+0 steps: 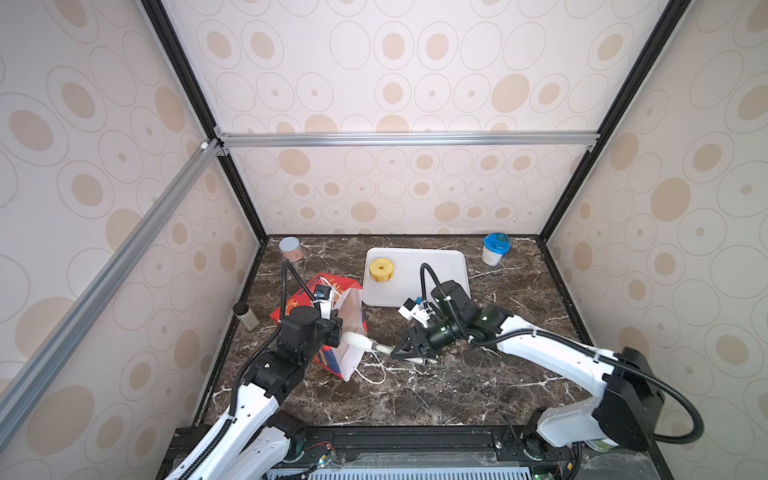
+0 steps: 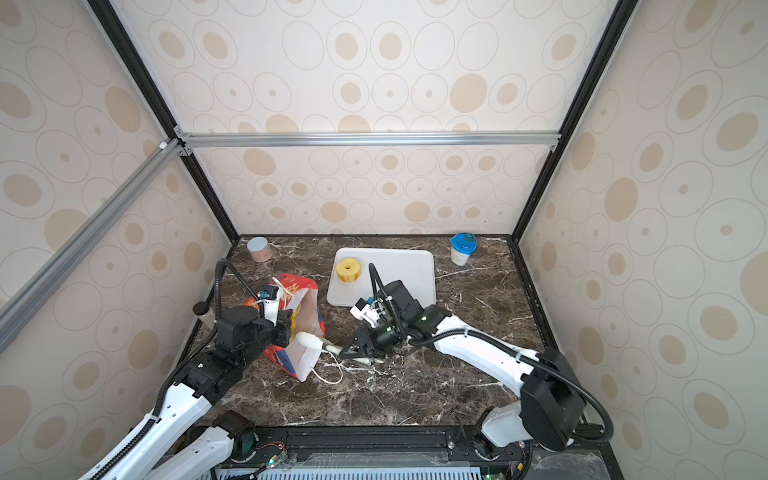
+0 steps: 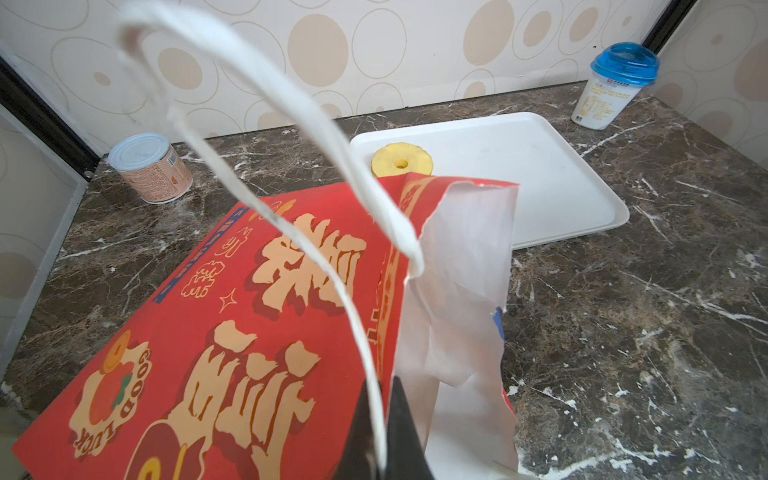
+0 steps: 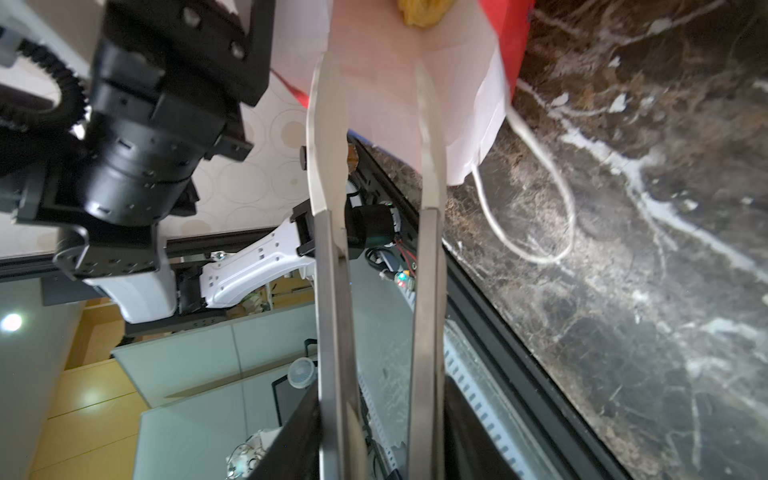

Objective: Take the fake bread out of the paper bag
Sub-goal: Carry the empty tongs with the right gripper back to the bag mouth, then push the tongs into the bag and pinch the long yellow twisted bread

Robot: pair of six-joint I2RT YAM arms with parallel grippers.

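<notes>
While the left gripper [image 3: 380, 436] pinches the paper bag's [image 3: 249, 291] rim tight and the right gripper [image 1: 405, 349] clamps tongs [image 4: 332, 291], tips narrowly parted at the bag's mouth, short of the yellow bread [image 4: 419, 12] deep inside, snagging the lining could tear or drag the bag.

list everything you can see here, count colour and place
paper bag: 1, red, white lining, tilted at table's left
ring bread: 1, yellow, on the tray
bread in bag: 1 visible, yellow, deep inside
tray: 1, white, back middle
tin can: 1, pinkish label, back left
lidded cup: 1, white, blue lid, back right
small bottle: 1, dark cap, left edge
tongs: 1, metal, tips at bag mouth
table: 1, dark marble, under everything
left gripper: 1, black, shut on bag's rim
right gripper: 1, black, part open around tongs
</notes>
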